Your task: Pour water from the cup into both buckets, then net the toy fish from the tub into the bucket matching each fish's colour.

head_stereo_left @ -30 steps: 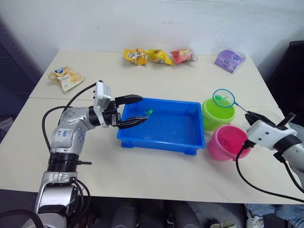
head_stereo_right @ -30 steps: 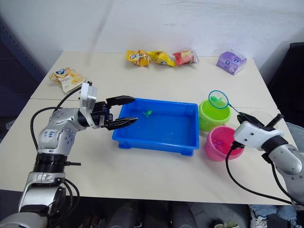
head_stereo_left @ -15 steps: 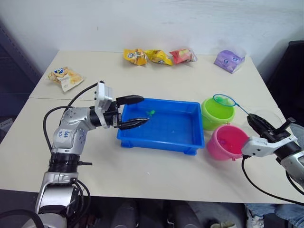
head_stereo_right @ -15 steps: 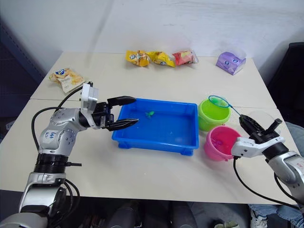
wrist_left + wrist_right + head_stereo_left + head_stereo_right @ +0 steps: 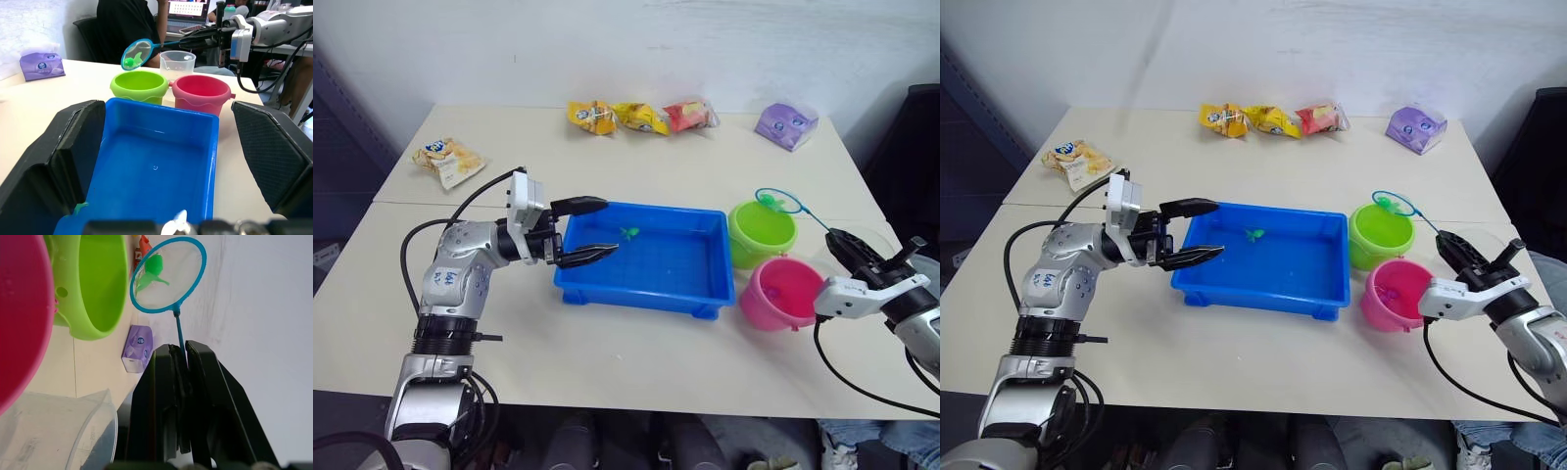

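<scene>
The blue tub lies mid-table with a green toy fish near its far wall. At its left end my left gripper stands open, both fingers high above the rim. To the tub's right are the lime green bucket and the pink bucket. My right gripper is shut on the net's thin handle. The net hangs above the green bucket's far rim with a green fish in it. The clear cup stands just beyond the buckets, beside my right gripper.
Snack packets lie along the table's far edge, a purple packet at the far right and another snack bag at the far left. The left wrist view shows a laptop and a seated person beyond the table.
My right wrist has turned and risen slightly toward the near right. The net's hoop has tilted flatter while staying over the green bucket. The left arm has not moved.
</scene>
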Available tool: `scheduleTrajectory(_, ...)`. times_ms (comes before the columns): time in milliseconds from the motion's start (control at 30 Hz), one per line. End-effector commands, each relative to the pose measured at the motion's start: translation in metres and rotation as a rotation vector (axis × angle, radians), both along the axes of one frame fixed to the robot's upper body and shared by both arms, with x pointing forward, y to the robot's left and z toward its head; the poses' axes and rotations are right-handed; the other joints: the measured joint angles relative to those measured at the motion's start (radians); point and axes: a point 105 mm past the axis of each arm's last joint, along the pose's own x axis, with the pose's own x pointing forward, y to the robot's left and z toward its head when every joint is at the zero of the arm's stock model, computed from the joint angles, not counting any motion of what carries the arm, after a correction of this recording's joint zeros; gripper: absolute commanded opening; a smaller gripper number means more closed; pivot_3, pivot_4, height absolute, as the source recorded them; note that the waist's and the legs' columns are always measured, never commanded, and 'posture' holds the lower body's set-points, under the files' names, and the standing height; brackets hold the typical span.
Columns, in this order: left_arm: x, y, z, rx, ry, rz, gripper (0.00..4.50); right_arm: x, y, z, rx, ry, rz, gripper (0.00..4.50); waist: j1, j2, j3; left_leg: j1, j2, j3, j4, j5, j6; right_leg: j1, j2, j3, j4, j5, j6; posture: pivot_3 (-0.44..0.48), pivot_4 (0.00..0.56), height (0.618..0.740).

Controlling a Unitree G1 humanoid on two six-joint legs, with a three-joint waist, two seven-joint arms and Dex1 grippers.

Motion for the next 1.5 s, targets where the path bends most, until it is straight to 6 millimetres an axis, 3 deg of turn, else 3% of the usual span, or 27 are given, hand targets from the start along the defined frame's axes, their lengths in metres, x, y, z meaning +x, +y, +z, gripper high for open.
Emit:
scheduleTrajectory(33, -0.002, 0.001, 0.007, 0.011, -0.048, 0.0, 4.44, -0.002, -0.005, 0.012, 0.017, -0.043, -0.025, 0.0, 0.0, 0.0, 0.0, 0.0, 0.0, 0.0, 0.0, 0.0, 0.0, 0.0, 0.0, 0.0, 0.0, 0.0, 0.0, 0.0, 0.15, 0.74)
scheduleTrajectory(133, -0.002, 0.002, 0.008, 0.005, -0.048, 0.009, 4.44, -0.001, -0.005, 0.024, 0.082, -0.075, -0.021, 0.0, -0.002, 0.0, 0.0, 0.0, 0.0, 0.0, 0.0, 0.0, 0.0, 0.0, 0.0, 0.0, 0.0, 0.0, 0.0, 0.0, 0.15, 0.74)
scheduleTrajectory(200, -0.002, 0.004, 0.007, 0.013, -0.051, 0.011, 4.44, 0.0, 0.0, 0.029, 0.037, -0.084, 0.01, 0.0, -0.003, 0.0, 0.0, 0.0, 0.0, 0.0, 0.0, 0.0, 0.0, 0.0, 0.0, 0.0, 0.0, 0.0, 0.0, 0.0, 0.15, 0.74)
scheduleTrajectory(267, -0.001, 0.005, 0.007, 0.015, -0.058, 0.022, 4.44, 0.004, 0.001, 0.019, -0.019, -0.023, 0.012, 0.0, -0.003, 0.0, 0.0, 0.0, 0.0, 0.0, 0.0, 0.0, 0.0, 0.0, 0.0, 0.0, 0.001, 0.0, 0.0, 0.0, 0.15, 0.74)
scheduleTrajectory(333, 0.0, 0.005, 0.008, 0.018, -0.066, 0.025, 4.44, 0.003, 0.001, 0.022, -0.062, -0.063, 0.031, 0.0, -0.001, 0.0, 0.0, 0.0, 0.0, 0.0, 0.0, 0.0, 0.0, 0.0, 0.0, 0.0, 0.001, 0.0, 0.0, 0.0, 0.15, 0.74)
scheduleTrajectory(433, -0.001, 0.005, 0.009, 0.008, -0.07, 0.032, 4.44, 0.005, -0.001, 0.035, 0.032, -0.107, 0.026, 0.0, -0.001, 0.0, 0.0, 0.0, 0.0, 0.0, 0.0, 0.0, 0.0, 0.0, 0.0, 0.0, 0.001, 0.0, 0.0, 0.0, 0.15, 0.74)
scheduleTrajectory(600, -0.003, 0.017, 0.006, 0.018, -0.07, 0.067, 4.44, 0.007, 0.036, 0.047, 0.358, 0.033, 0.203, 0.0, -0.009, 0.0, 0.0, 0.001, 0.0, 0.0, 0.0, 0.0, 0.0, 0.0, 0.001, 0.0, 0.001, 0.0, 0.0, 0.0, 0.15, 0.74)
scheduleTrajectory(667, -0.002, 0.03, 0.003, 0.029, -0.06, 0.105, 4.44, 0.002, 0.073, 0.043, 0.651, 0.253, 0.376, 0.0, -0.018, 0.0, 0.0, 0.001, 0.001, 0.0, 0.0, 0.0, 0.0, 0.0, 0.001, 0.0, 0.002, 0.0, 0.0, 0.0, 0.15, 0.74)
scheduleTrajectory(767, 0.0, 0.049, -0.003, 0.051, -0.041, 0.153, 4.44, -0.005, 0.109, 0.028, 0.854, 0.56, 0.493, 0.0, -0.025, 0.0, 0.0, 0.001, 0.002, -0.002, 0.001, 0.0, 0.0, 0.002, 0.001, -0.002, 0.002, 0.0, 0.0, 0.0, 0.15, 0.74)
scheduleTrajectory(900, 0.005, 0.075, -0.006, 0.084, -0.041, 0.255, 4.44, 0.004, 0.135, 0.01, 1.072, 0.824, 0.414, 0.0, -0.022, 0.0, 0.0, 0.002, 0.001, -0.002, 0.001, 0.0, 0.001, 0.002, -0.001, -0.002, 0.001, 0.0, 0.0, 0.0, 0.15, 0.74)
scheduleTrajectory(1100, 0.009, 0.105, -0.007, 0.142, -0.059, 0.38, 4.44, 0.017, 0.151, -0.021, 1.178, 1.116, 0.11, 0.0, -0.019, 0.0, 0.0, 0.0, 0.001, -0.004, 0.001, 0.0, 0.001, 0.0, -0.002, -0.003, 0.0, 0.0, 0.0, 0.0, 0.15, 0.74)
scheduleTrajectory(1333, 0.004, 0.098, -0.003, 0.146, -0.073, 0.358, 4.44, 0.028, 0.15, -0.025, 1.198, 1.173, -0.045, 0.0, -0.018, 0.0, 0.0, -0.003, 0.0, -0.004, 0.0, -0.001, 0.002, -0.002, -0.003, -0.003, 0.0, 0.0, -0.001, 0.0, 0.15, 0.74)
scheduleTrajectory(1500, 0.0, 0.089, -0.003, 0.148, -0.072, 0.329, 4.44, 0.022, 0.147, -0.029, 1.238, 1.311, -0.175, 0.0, -0.022, 0.0, 0.0, -0.003, 0.0, -0.004, 0.0, -0.001, 0.003, -0.002, -0.003, -0.003, 0.0, 0.0, -0.001, 0.0, 0.15, 0.74)
